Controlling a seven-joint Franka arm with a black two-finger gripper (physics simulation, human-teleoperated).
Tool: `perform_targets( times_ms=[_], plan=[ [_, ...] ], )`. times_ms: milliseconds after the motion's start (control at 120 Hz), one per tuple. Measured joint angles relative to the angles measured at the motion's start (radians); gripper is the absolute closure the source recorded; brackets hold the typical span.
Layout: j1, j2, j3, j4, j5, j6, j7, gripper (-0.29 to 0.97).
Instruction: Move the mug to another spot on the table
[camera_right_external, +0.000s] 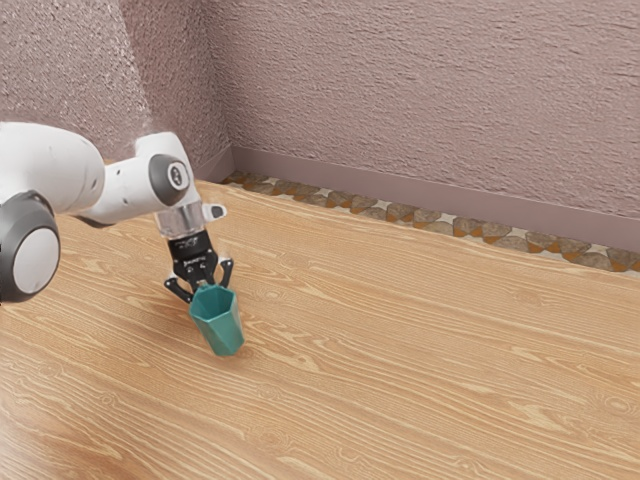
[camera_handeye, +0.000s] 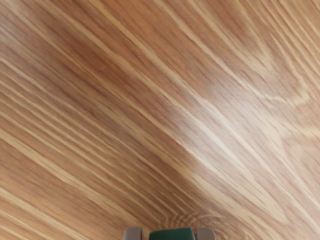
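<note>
Broadly, the wooden tabletop (camera_right_external: 420, 340) takes up most of the exterior view, with a rough pinkish wall (camera_right_external: 420, 90) behind it. A row of brown stones (camera_right_external: 440, 222) lies along the foot of that wall, well apart from where I work. My white arm (camera_right_external: 110, 185) comes in from the exterior view's left and bends down toward the wood.

The teal mug (camera_right_external: 218, 322) sits near the exterior view's left, tilted, with its rim up at my gripper (camera_right_external: 202, 288) and its base slanting toward the exterior view's right. I cannot tell whether the base touches the tabletop, or what the mug holds. The boards around it are bare.

The wrist view adds the grip itself. A sliver of the green mug (camera_handeye: 171, 234) is clamped between my two grey pads (camera_handeye: 132, 233), one on each side, with wood grain (camera_handeye: 150, 110) beyond.
</note>
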Motion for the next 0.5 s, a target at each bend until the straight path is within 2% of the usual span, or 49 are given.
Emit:
perform_targets(
  times_ms=[283,500],
  plan=[
    [-0.005,0.027,0.0,0.005,0.0,0.007,0.023,0.73],
    [-0.009,0.028,0.0,0.007,-0.015,0.015,0.04,0.39]
  ],
)
